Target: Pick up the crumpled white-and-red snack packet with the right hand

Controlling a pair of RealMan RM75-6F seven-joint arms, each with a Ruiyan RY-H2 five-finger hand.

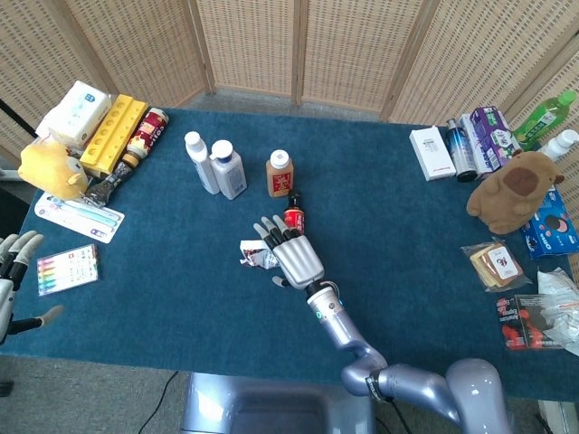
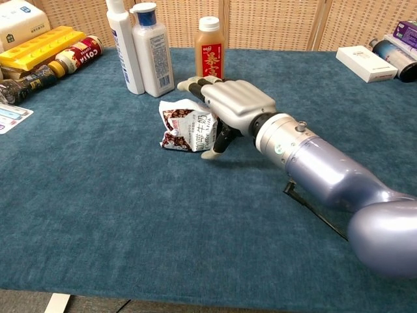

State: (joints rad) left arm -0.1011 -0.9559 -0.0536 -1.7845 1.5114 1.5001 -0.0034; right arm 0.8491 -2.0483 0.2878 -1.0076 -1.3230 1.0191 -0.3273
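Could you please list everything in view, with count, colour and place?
snack packet: 1, white-and-red, table centre
small bottle: 1, dark, red label, beside packet
brown bottle: 1, white cap, behind it
white bottles: 2, centre-left
yellow tray: 1, far left
yellow plush: 1, left edge
brown plush: 1, right edge
white box: 1, back right
table: 1, blue
right hand: fingers spread, reaching over packet
left hand: fingers apart, left edge

Matt blue cloth table (image 2: 98,215), seemingly glossy packet (image 2: 187,127).
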